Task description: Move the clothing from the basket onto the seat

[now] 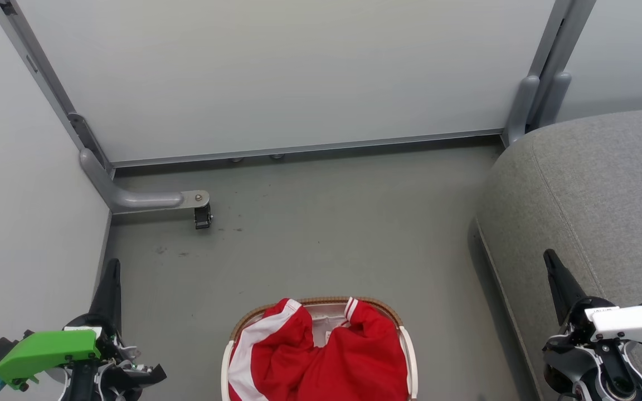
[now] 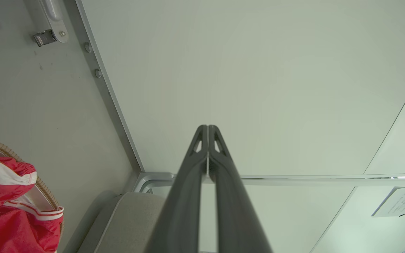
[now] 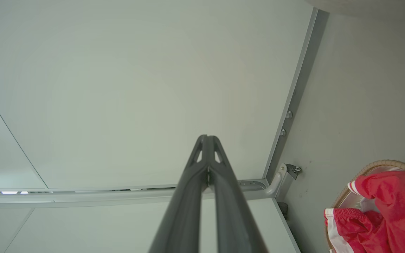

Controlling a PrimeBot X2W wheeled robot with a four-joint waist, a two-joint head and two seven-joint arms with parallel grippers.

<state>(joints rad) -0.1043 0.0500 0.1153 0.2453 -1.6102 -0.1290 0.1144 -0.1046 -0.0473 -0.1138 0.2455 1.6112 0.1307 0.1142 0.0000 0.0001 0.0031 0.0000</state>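
Observation:
Red clothing with white trim fills the basket, an oval one with a brown woven rim, at the bottom centre of the head view. The clothing and rim also sit at the left wrist view's lower left, and the clothing at the right wrist view's lower right. The grey seat rises at the right. My left gripper is shut and empty, left of the basket. My right gripper is shut and empty, over the seat's near edge. Both pairs of fingers meet at the tips.
Pale partition panels wall in the grey floor behind and to the left. A metal foot with a caster juts from the left corner. Another post base stands by the seat's back corner.

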